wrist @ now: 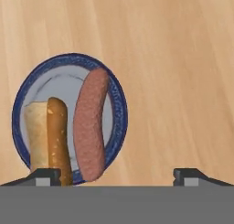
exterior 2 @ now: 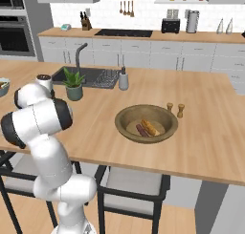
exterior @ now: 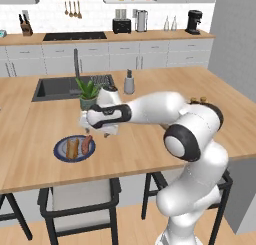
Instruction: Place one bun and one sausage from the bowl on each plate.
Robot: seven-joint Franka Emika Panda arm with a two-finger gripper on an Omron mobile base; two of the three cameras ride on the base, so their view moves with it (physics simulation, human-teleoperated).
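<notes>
A blue-rimmed plate [exterior: 75, 149] lies near the island's front edge with a bun [exterior: 72, 148] and a reddish sausage [exterior: 87, 144] side by side on it. My gripper [exterior: 107, 133] hangs just right of and above the plate. In the hand view the plate [wrist: 119, 104] sits at the left, with the bun [wrist: 45, 136] and the sausage [wrist: 91, 127] on it. My gripper [wrist: 118, 176] is open, with its fingertips [wrist: 45, 175] far apart and nothing held. The brown wooden bowl [exterior 2: 125, 114] stands further right with another sausage [exterior 2: 141, 130] and bun [exterior 2: 150, 127] inside.
A potted plant [exterior: 87, 93], a sink [exterior: 57, 88] and a soap dispenser [exterior: 129, 82] stand behind the plate. Two small shakers [exterior 2: 175, 109] stand beside the bowl. A fruit bowl [exterior 2: 4, 85] sits at the far left. Stools [exterior: 80, 199] stand under the counter's front edge.
</notes>
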